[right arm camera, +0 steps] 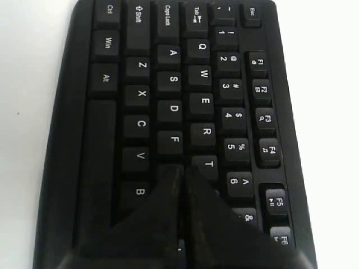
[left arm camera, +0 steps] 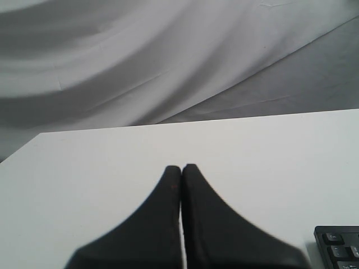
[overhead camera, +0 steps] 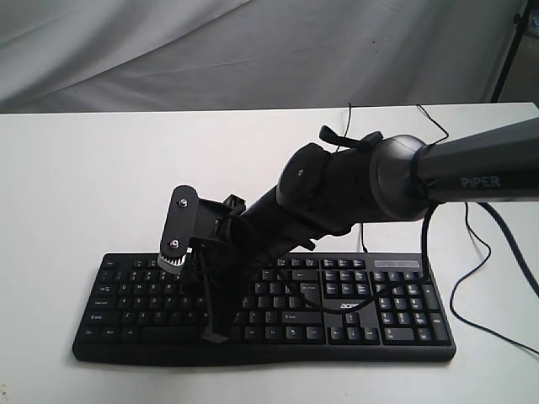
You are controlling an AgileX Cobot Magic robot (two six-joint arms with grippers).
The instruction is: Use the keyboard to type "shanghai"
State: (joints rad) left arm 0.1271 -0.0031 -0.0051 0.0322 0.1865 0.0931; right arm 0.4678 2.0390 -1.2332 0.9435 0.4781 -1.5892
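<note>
Black fingers of your right hand (right arm camera: 180, 171) are pressed together, empty, with the tip low over the keyboard (right arm camera: 168, 84). The F and T keys sit just beyond it, and you cannot tell whether a key is pressed. Your left hand (left arm camera: 180, 168) is also closed on nothing, above the white tabletop (left arm camera: 269, 151), with the keyboard's corner nearby to one side.
</note>
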